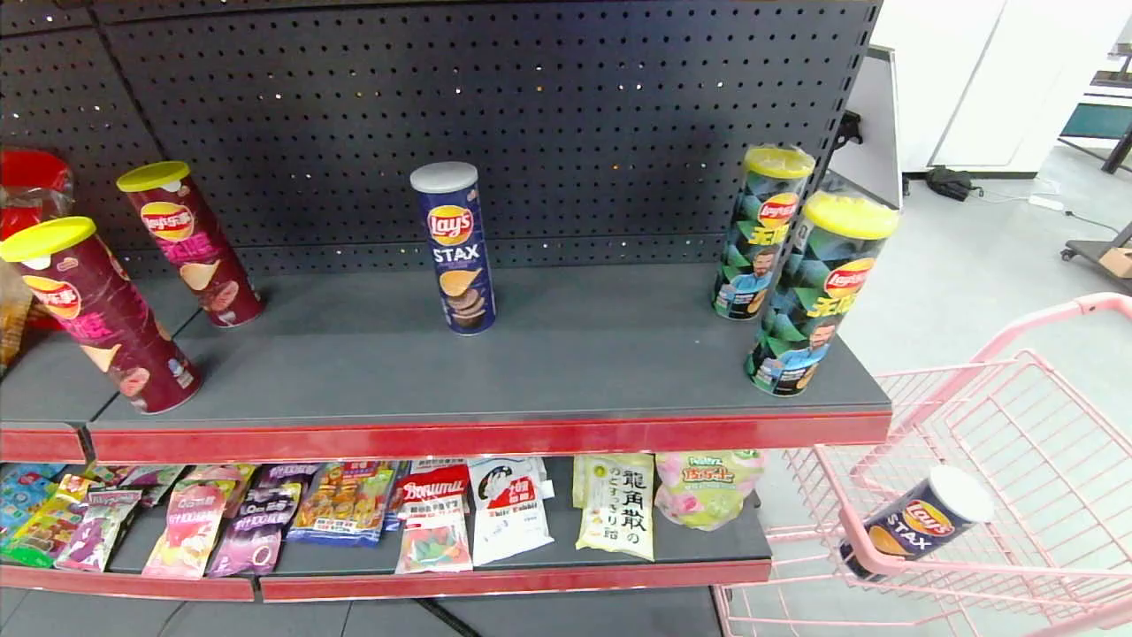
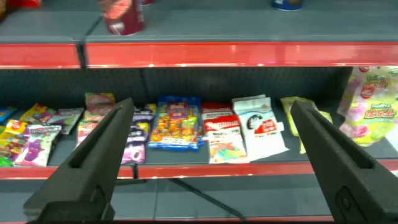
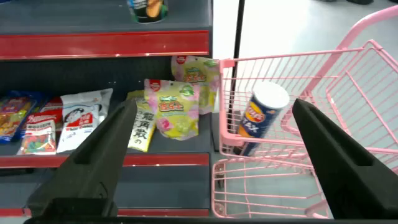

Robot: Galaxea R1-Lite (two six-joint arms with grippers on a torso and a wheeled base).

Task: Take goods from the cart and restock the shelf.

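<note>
Pink cart (image 1: pixel 1030 330) holds blue chip can (image 1: pixel 920 524) — left end effector (image 2: pixel 211 102), right end effector (image 3: pixel 214 102) both spread wide, empty

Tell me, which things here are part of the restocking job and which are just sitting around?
Part of the job: the blue can lying in the pink cart, the top shelf with its matching blue can, the open left gripper and right gripper.
Just sitting there: two maroon cans and two green-patterned cans up top, snack bags on the lower shelf.

Right gripper (image 3: pixel 212 107) spread wide, blue can (image 3: pixel 258 118) tilted in pink cart (image 3: pixel 292 56)
</note>
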